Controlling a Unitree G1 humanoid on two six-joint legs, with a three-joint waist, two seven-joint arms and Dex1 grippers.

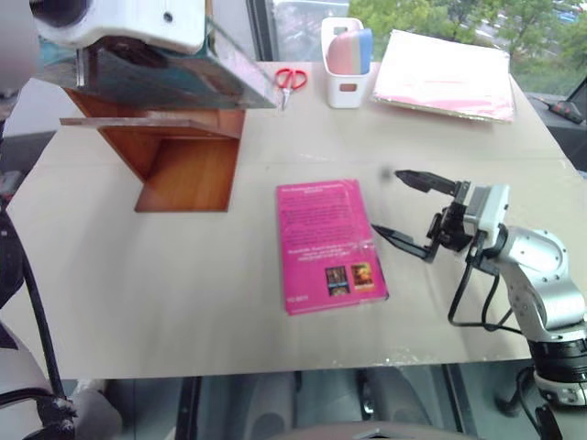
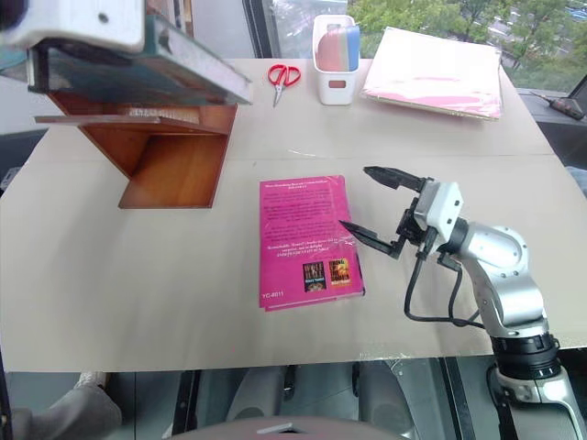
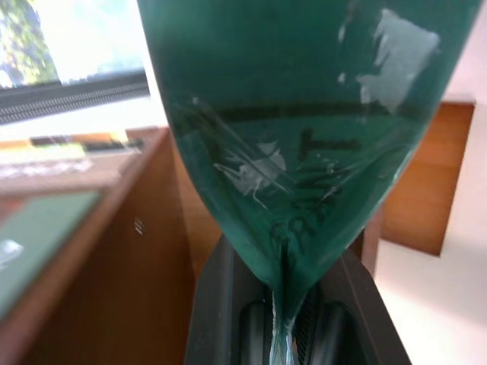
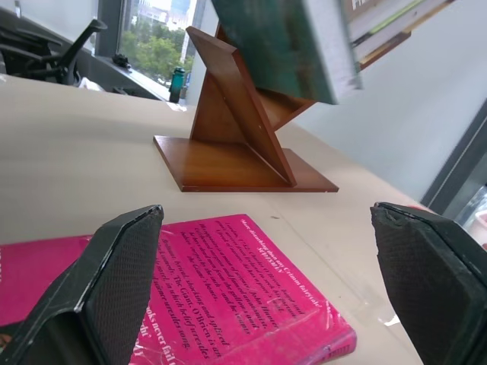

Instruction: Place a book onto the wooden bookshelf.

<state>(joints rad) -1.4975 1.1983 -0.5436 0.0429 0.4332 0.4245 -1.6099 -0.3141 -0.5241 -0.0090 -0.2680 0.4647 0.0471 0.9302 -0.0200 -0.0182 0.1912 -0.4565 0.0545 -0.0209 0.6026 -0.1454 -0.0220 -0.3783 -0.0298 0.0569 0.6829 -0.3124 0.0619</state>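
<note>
The teal-green book (image 1: pixel 188 75) hangs at a slant just above the top of the wooden bookshelf (image 1: pixel 188 170), at the table's far left. My left gripper (image 3: pixel 285 308) is shut on the book's edge; its glossy cover (image 3: pixel 304 114) rises between the fingers, with the shelf's brown wood (image 3: pixel 114 289) behind. My right gripper (image 1: pixel 408 206) stands open and holds nothing, low over the table at the right edge of a magenta-pink book (image 1: pixel 326 243). From the right wrist, the teal book (image 4: pixel 281 46) hovers over the bookshelf (image 4: pixel 236 129).
Red scissors (image 1: pixel 291 81), a white holder (image 1: pixel 346 87) with pink and blue items, and a pale pink folder (image 1: pixel 449 73) lie along the table's far edge. The beige table (image 1: pixel 138 293) stretches bare in front of the shelf.
</note>
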